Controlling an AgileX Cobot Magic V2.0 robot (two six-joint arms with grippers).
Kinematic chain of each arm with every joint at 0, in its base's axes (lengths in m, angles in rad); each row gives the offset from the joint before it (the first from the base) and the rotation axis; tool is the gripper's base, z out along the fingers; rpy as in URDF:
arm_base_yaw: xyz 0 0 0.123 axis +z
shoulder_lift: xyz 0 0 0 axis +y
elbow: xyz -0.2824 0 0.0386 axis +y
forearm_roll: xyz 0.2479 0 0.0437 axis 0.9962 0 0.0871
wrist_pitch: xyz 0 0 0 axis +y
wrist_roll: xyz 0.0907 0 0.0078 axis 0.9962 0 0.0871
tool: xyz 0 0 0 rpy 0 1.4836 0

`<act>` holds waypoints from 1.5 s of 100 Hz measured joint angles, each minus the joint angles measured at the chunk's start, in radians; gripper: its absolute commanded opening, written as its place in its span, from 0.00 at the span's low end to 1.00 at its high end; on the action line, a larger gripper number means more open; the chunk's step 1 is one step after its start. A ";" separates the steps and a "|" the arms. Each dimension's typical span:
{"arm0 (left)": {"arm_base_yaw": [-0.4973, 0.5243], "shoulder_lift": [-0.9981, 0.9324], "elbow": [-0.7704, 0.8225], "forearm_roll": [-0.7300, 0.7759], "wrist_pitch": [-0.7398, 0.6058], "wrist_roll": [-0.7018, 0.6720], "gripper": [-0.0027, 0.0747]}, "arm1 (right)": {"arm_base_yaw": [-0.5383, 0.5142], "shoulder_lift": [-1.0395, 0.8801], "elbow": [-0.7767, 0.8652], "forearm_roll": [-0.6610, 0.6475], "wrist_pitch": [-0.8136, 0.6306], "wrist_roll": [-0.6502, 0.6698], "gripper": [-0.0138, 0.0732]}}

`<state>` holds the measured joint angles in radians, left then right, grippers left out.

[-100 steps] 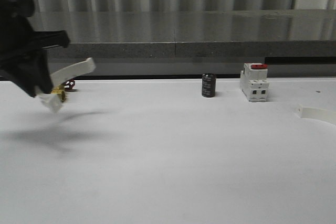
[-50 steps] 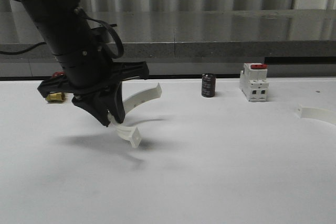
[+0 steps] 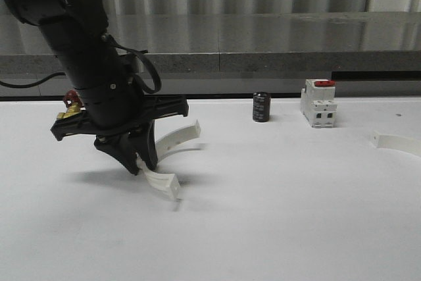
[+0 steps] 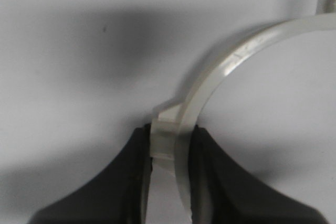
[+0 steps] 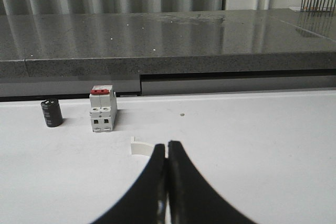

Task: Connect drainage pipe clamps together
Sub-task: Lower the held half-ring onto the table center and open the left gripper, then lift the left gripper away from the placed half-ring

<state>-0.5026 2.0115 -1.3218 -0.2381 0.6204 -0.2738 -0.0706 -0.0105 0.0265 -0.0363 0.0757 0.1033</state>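
A clamp half is being pinched in the left claw, low over the table. The right claw is being kept pressed together, the other half lying just beyond its tips.

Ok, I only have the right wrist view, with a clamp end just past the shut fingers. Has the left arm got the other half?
Observer: Yes, the left gripper is shut on the left half.
Operator: Lifted or on the table?
Observer: In the front view its lower end is at or just above the table, and its upper end is tilted up.
Operator: Near my half?
Observer: No, well apart. The right half lies far right, beyond the breaker.
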 measured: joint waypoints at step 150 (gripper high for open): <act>0.196 -0.777 0.335 0.259 -0.194 0.053 0.86 | 0.000 0.000 0.000 0.000 0.000 0.000 0.08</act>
<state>-0.3062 1.2340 -0.9871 0.0212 0.4266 -0.2209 -0.0706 -0.0105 0.0265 -0.0363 0.0757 0.1033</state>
